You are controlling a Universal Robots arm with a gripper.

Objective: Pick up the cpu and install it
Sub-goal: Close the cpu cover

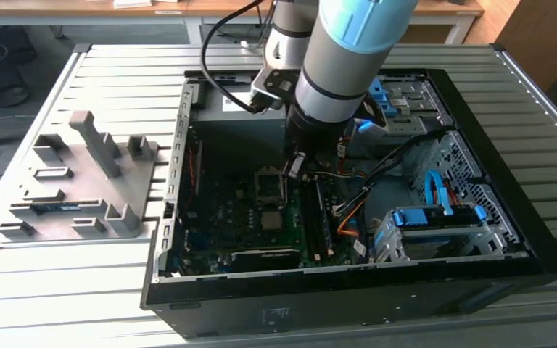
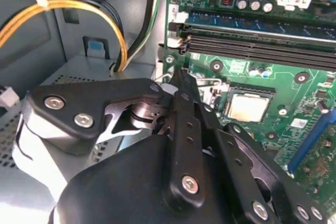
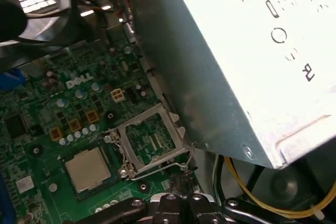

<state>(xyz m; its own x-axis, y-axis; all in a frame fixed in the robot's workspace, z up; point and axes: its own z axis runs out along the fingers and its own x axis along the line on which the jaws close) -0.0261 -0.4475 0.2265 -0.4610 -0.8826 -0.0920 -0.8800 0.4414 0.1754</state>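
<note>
the small flat square silver-grey metal cpu [image 3: 87,168] sits in its socket, lower left of the first wrist view, just beside the black pincer [image 3: 181,203]; pincer is shut, holding nothing.

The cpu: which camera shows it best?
The first wrist view: the cpu lies flat in its socket, its whole silver top visible. The second wrist view shows it smaller, beyond the gripper. In the exterior view it is tiny.

exterior: high, looking down on open case [image 1: 356,217] | both wrist views: close over motherboard [image 3: 47,129], sharing cpu [image 3: 86,167] at socket
</note>
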